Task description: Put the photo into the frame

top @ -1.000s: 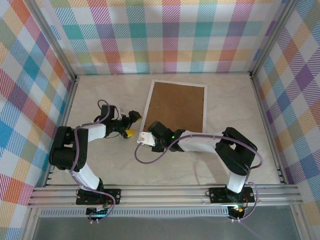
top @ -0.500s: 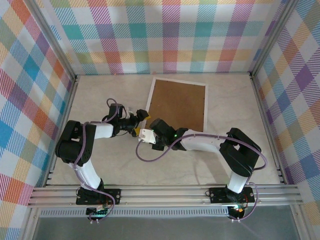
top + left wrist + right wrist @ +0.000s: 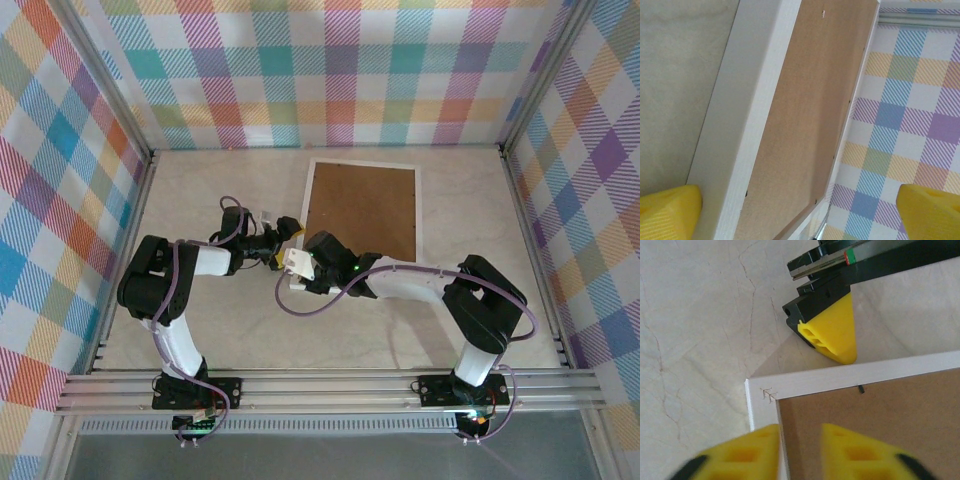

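Frame, back up. Left gripper wide open, right gripper part open, both empty at its corner. Likely step: opening it; next, release clip.

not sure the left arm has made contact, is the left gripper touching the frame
Cannot tell. Right wrist view puts a left gripper fingertip right at the frame's white edge, with neither gap nor contact plain.

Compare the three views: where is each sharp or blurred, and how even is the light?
Right wrist: the frame corner is sharp, the right gripper has blurred yellow fingers. Left wrist: no glare on the frame. Top external: even light, no glare.
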{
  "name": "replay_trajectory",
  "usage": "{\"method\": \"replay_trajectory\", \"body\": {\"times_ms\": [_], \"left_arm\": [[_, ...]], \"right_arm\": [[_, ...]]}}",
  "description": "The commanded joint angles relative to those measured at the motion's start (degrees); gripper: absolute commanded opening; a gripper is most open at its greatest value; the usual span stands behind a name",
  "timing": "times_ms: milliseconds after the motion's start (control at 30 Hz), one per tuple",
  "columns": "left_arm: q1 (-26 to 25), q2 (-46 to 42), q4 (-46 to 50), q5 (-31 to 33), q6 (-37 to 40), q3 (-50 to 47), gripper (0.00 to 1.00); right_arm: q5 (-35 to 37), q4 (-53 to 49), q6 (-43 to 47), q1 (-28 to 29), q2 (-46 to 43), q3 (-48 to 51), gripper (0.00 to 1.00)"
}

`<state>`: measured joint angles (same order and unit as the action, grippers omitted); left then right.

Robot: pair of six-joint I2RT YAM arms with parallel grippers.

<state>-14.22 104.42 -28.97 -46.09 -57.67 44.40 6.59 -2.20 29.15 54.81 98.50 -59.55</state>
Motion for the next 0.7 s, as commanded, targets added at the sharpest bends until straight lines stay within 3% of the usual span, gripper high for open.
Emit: {"method": "replay_trajectory", "body": {"times_ms": [0, 100, 333, 667], "left_arm": [[-0.24, 0.18, 0.64, -0.64, 0.88, 0.09, 1.00], [1.80, -1.02, 4.17, -0.15, 2.61, 1.06, 1.00], [6.61, -5.46, 14.02, 0.39, 8.55, 3.94, 1.00], [8.03, -6.36, 11.66, -0.08, 7.48, 0.58, 1.00]], "right_arm": [[-3.29, -2.43, -1.01, -0.05, -0.41, 0.11, 0.54], [-2.54, -4.08, -0.76, -0.03, 1.38, -0.73, 0.60], [-0.82, -0.58, 3.68, 0.00, 5.87, -1.46, 0.61], [4.64, 2.53, 11.89, 0.12, 10.39, -1.23, 0.64]]}}
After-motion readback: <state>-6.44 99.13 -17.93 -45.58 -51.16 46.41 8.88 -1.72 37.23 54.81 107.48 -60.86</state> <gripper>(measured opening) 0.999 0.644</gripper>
